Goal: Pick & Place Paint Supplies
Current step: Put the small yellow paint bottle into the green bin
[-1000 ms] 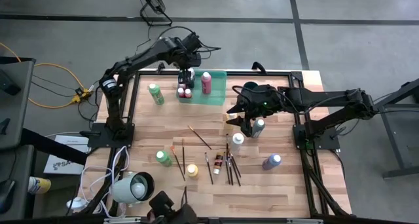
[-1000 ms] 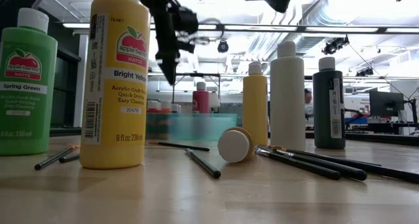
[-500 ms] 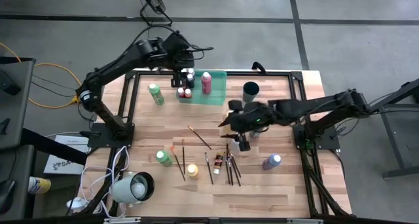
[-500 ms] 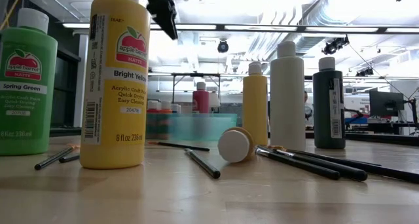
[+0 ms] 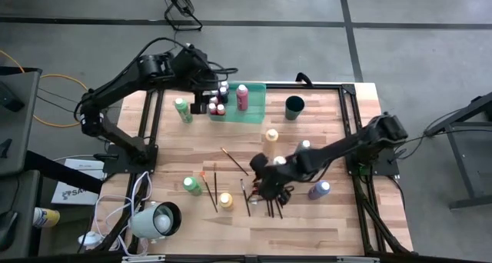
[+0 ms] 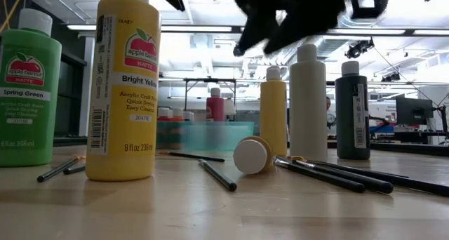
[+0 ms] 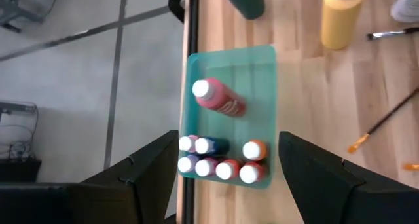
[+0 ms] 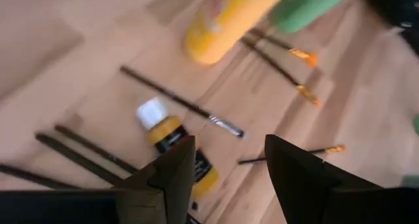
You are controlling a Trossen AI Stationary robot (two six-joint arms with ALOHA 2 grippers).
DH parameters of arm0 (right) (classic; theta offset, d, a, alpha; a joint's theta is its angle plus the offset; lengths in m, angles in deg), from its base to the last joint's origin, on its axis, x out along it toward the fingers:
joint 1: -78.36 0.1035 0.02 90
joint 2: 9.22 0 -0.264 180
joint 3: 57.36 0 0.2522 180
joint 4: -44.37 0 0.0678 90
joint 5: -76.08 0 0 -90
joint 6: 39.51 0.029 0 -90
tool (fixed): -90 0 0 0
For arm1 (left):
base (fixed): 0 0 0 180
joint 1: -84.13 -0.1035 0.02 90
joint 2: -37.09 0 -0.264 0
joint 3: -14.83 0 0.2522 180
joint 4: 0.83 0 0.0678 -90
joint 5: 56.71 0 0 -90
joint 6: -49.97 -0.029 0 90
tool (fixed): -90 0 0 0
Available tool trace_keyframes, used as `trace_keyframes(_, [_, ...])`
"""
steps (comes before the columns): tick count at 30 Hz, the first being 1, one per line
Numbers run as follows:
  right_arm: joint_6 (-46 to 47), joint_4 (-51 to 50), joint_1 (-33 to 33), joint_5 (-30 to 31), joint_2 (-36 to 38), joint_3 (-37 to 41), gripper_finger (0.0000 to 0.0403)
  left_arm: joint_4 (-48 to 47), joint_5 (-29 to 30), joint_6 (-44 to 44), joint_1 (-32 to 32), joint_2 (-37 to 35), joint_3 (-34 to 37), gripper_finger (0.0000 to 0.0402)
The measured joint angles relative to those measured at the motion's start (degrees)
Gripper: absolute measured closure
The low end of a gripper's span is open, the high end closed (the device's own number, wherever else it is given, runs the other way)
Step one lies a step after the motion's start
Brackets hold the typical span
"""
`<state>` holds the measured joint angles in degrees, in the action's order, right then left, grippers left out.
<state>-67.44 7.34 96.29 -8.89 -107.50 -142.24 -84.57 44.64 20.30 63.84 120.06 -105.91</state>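
Observation:
A translucent green tray (image 5: 257,113) at the table's far side holds several small bottles (image 7: 216,165) and a red bottle (image 7: 219,99). My left gripper (image 5: 204,103) hangs open above the tray's left end, holding nothing. Other paint bottles stand or lie around the table. Several dark paintbrushes (image 5: 270,201) and a small yellow bottle with a white cap (image 8: 171,142) lie on the wood near the front edge. My right gripper (image 5: 269,188) hovers open just above them, with nothing between its fingers.
A dark cup (image 5: 294,107) stands right of the tray. A yellow bottle (image 5: 271,134) and white-capped bottles (image 5: 305,145) stand mid-table. A purple bottle (image 5: 319,190) stands at the right; green (image 5: 192,186) and yellow (image 5: 225,200) bottles stand near front left. A green bottle (image 5: 182,109) stands left of the tray.
My left gripper has risen from the tray and drawn back toward the table's left edge, still open. My right gripper has swung from the standing bottles toward the near edge and left, sinking over the brushes and rolling as it went.

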Motion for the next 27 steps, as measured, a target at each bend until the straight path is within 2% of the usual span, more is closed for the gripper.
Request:
trace_keyframes(4, [-3.5, 0.0, 1.3, 1.5, -4.6, 0.0, 0.0226, -1.5, 0.1, 0.5, 1.4, -0.1, 0.0, 0.0149])
trace_keyframes(15, [-4.0, 0.5, 0.6, 0.1, -12.8, -0.1, 0.0226, -3.6, 0.1, 0.8, 2.4, -0.1, 0.0, 0.0149])
trace_keyframes(20, [-5.4, 2.1, 0.6, 0.4, -14.7, 0.0, 0.0226, -4.7, 0.1, 0.8, 2.4, -0.1, 0.0, 0.0149])
trace_keyframes(27, [-3.8, 2.1, -0.5, -2.2, -14.7, 0.0, 0.0231, -5.1, 0.1, 0.1, 2.3, -0.1, 0.0, 0.0149])
